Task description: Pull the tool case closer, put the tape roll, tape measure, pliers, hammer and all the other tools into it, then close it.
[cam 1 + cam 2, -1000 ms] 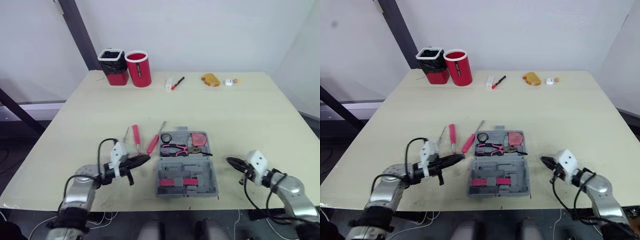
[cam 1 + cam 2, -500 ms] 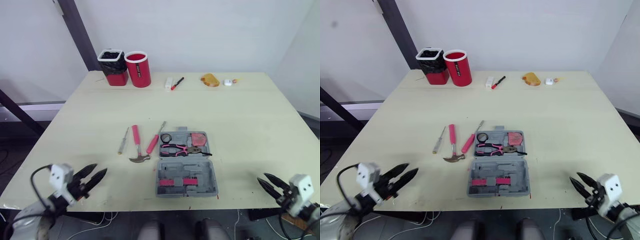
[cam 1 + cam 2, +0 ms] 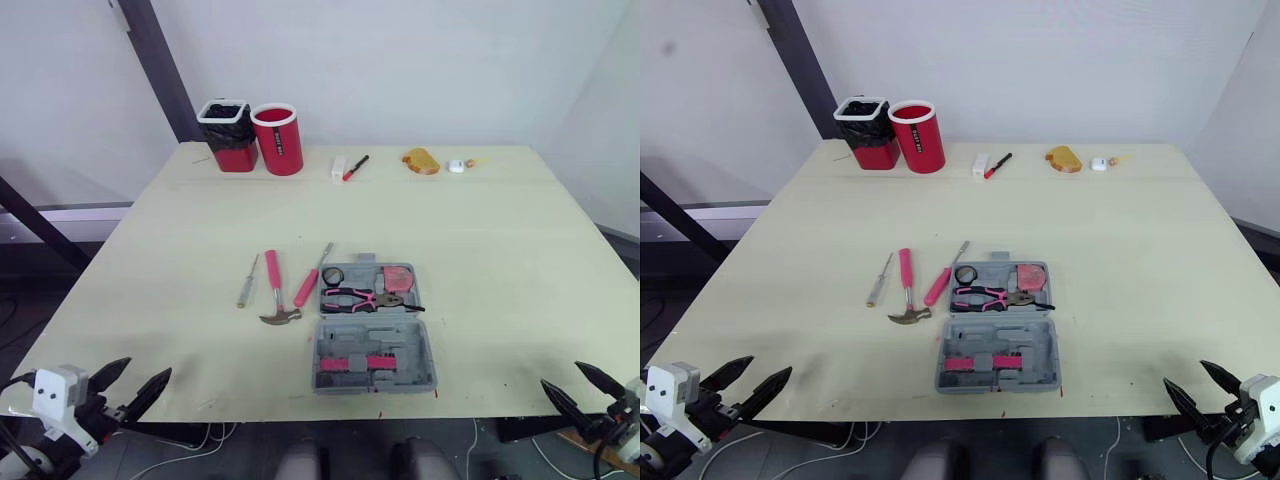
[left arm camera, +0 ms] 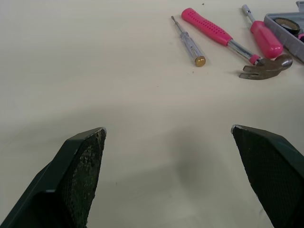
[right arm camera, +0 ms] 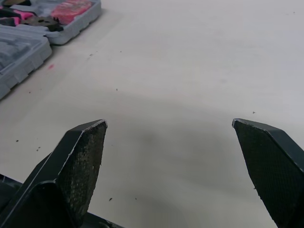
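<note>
L gripper [image 3: 148,368] & R gripper [image 3: 563,376] both spread, empty, at near edge of table [image 3: 480,250]; tool case [image 3: 372,330] open.

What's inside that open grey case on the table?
The tool case lies open. Its far half holds a black tape roll, pink pliers and a pink tape measure. The near half shows pink pieces, too small to identify. Anything beneath the tools is hidden.

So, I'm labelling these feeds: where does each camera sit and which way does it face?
Eye views: on the head, facing forward and down at table and open tool case; left gripper and right gripper by the near edge.
Left wrist view: on that wrist, looking past its open gripper at the hammer.
Right wrist view: likewise, at the tool case's edge.
Shared: hammer, eye and left wrist views.
</note>
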You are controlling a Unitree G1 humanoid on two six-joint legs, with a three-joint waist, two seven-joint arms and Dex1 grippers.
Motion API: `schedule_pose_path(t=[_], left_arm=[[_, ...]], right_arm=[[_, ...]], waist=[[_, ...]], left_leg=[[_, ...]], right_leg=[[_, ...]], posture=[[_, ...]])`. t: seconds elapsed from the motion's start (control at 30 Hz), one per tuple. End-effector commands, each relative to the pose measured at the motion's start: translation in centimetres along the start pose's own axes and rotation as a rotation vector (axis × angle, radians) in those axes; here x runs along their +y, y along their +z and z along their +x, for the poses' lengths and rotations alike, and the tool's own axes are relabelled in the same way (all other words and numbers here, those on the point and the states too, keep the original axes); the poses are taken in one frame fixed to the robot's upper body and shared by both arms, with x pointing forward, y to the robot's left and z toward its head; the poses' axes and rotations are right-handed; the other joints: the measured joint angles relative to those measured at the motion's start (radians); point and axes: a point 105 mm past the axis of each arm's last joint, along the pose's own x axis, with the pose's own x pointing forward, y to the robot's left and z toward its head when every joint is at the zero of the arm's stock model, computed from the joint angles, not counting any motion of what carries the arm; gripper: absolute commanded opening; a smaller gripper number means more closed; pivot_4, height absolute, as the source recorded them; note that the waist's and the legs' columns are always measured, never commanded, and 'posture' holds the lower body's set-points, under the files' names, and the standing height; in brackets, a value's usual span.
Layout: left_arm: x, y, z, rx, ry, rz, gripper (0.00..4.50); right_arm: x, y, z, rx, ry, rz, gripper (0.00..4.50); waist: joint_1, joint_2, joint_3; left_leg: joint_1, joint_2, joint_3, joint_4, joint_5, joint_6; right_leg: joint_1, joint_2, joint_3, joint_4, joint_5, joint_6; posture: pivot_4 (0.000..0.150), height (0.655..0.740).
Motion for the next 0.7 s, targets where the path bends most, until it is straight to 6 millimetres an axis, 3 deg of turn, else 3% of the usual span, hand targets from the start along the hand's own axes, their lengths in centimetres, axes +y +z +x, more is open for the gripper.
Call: schedule_pose_path(t=[0.03, 0.23, 0.4, 0.7], left_arm=[[-0.1, 1.8, 0.0, -0.050, 0.011, 0.031, 4.50], [-0.8, 4.0, 1.7, -0.081, 0.042, 0.014, 4.50], [-0.9, 6.5, 5.2, -0.133, 0.122, 0.026, 4.50], [-2.5, 9.1, 9.5, -0.127, 0.267, 0.036, 4.50]], right_arm=[[0.1, 0.9, 0.2, -0.041, 0.017, -0.031, 4.46], [2.4, 3.4, 1.8, -0.086, 0.155, -0.066, 4.46], [5.6, 6.8, 4.5, -0.142, 0.343, -0.098, 4.46], [10.8, 10.8, 8.1, -0.215, 0.640, -0.215, 4.46]], waist=[[0.000, 0.000, 0.000], [0.000, 0.001, 0.000], [0.002, 0.001, 0.000], [0.000, -0.001, 0.000]], left_leg=[[0.000, 0.000, 0.000, 0.000, 0.000, 0.000], [0.000, 0.001, 0.000, 0.000, 0.000, 0.000], [0.000, -0.003, 0.000, 0.000, 0.000, 0.000], [-0.001, -0.005, -0.002, 0.000, 0.000, 0.000]], right_leg=[[0.000, 0.000, 0.000, 0.000, 0.000, 0.000], [0.000, 0.000, 0.000, 0.000, 0.001, -0.001], [0.000, 0.000, 0.000, 0.001, 0.001, -0.001], [0.000, 0.001, 0.000, 0.000, 0.004, 0.003]], posture=[[0.150, 0.7371], [0.150, 0.7371], [0.150, 0.7371], [0.150, 0.7371]])
